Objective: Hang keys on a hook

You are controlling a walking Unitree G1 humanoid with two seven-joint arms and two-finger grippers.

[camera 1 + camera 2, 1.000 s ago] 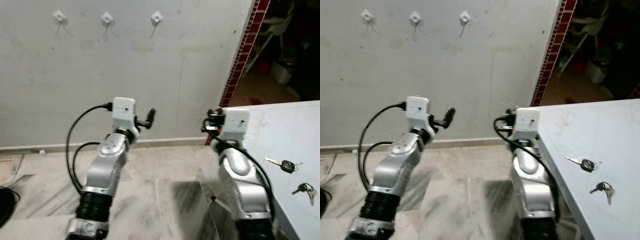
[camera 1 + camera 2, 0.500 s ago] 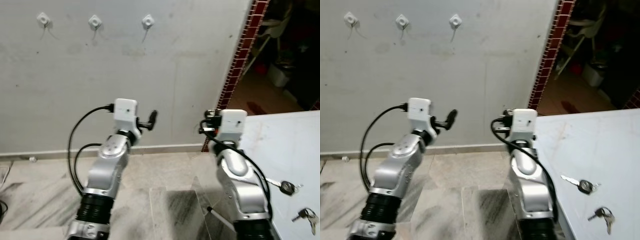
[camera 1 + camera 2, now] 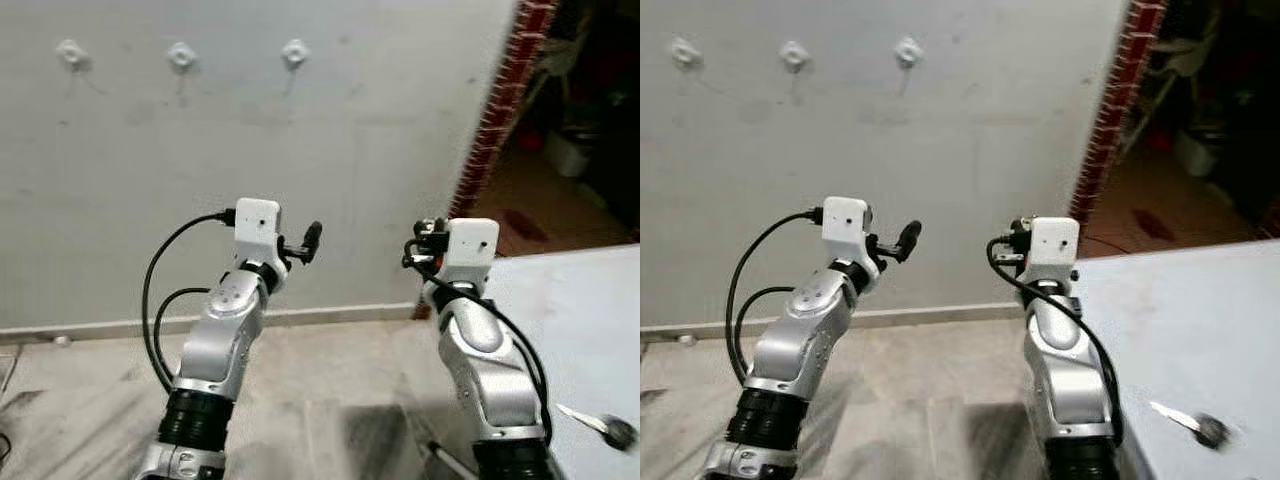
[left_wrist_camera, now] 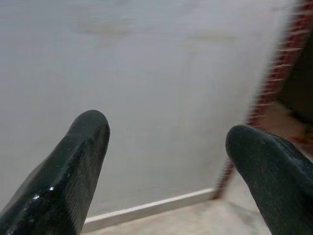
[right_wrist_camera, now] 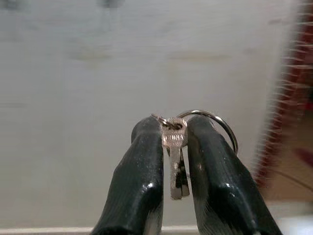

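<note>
Now R gripper (image 5: 173, 161) fingers pinching keys (image 5: 176, 164) w/ ring, L gripper (image 4: 166, 147) fingers spread, facing wall (image 3: 380, 120).

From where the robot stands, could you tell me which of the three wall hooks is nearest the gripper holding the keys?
The rightmost hook. The right gripper, fingers pinching the keys, is raised on the robot's right, so the other two hooks lie farther left.

Shiny metal keys (image 5: 176, 161) sit between glossy black fingers (image 5: 142, 181); the wall (image 3: 380, 130) is matt plaster.

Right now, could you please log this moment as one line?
right claw: holding keys | left claw: open | hooks: on wall ahead
</note>
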